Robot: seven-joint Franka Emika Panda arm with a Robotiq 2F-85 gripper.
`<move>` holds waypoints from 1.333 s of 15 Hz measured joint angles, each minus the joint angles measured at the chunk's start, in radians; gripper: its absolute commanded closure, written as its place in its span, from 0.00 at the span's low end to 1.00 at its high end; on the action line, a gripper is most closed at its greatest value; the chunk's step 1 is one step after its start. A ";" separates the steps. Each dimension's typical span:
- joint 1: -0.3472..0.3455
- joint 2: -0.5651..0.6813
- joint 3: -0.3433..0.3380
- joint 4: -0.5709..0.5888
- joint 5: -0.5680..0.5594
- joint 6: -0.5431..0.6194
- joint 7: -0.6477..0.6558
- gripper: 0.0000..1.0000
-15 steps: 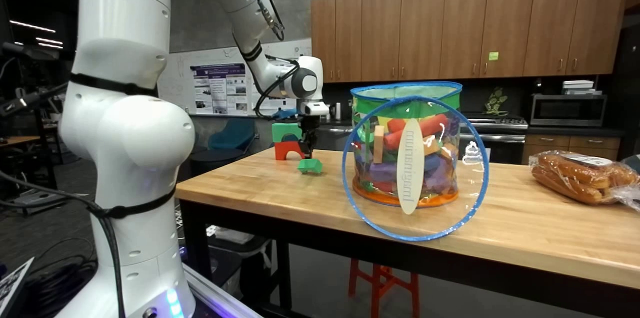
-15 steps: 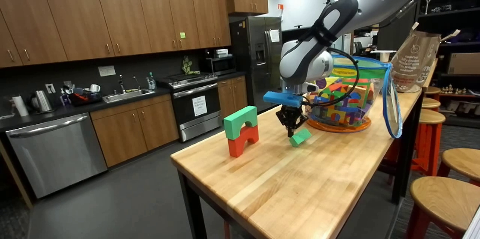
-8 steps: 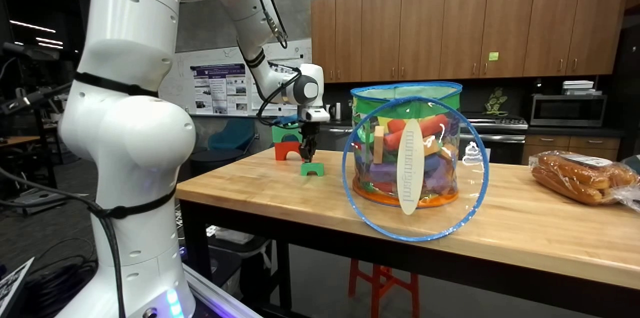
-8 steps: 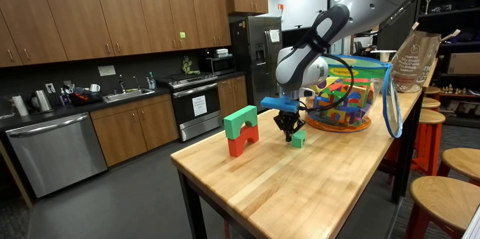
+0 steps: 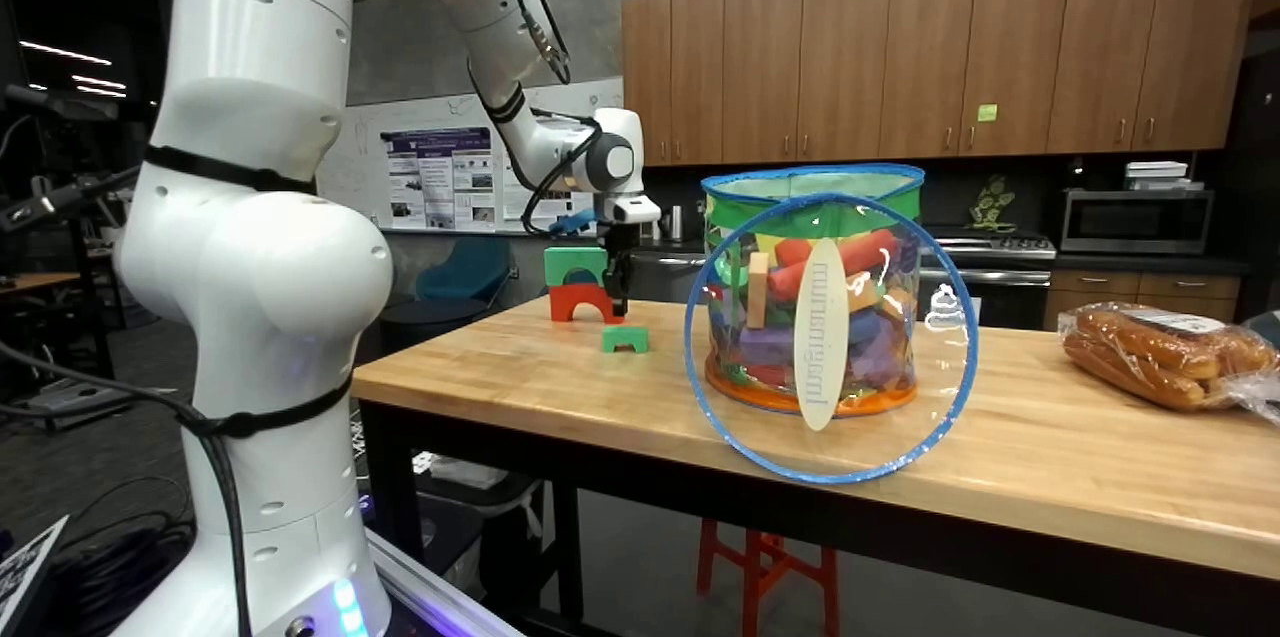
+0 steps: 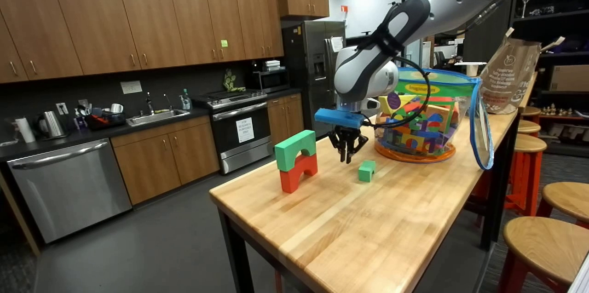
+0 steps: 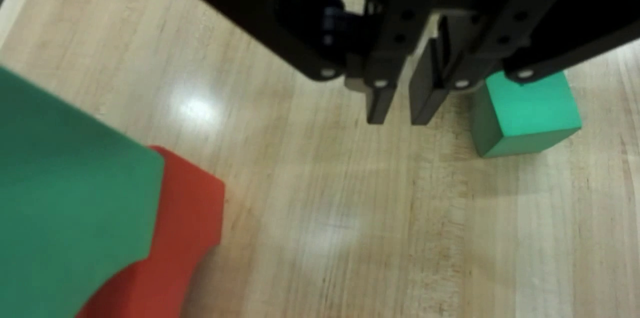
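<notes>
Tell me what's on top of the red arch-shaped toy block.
A green arch-shaped toy block rests there, curved opening down. Where it meets the red block, the top surface is covered from sight.

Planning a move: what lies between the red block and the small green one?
The wrist view shows bare tabletop there, with the hand above it.

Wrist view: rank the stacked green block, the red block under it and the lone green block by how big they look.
1. Stacked green block, cropped by the frame
2. Red block, partly covered
3. Lone green block
The first is likely nearest the camera; true sizes unsure.
</notes>
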 measured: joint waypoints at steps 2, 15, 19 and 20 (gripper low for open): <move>0.000 -0.011 0.000 -0.005 0.000 0.000 -0.016 0.38; -0.010 -0.090 -0.015 -0.110 -0.001 0.000 -0.076 0.00; -0.011 -0.092 -0.016 -0.142 -0.001 0.000 -0.087 0.00; -0.011 -0.092 -0.016 -0.149 -0.001 0.000 -0.089 0.00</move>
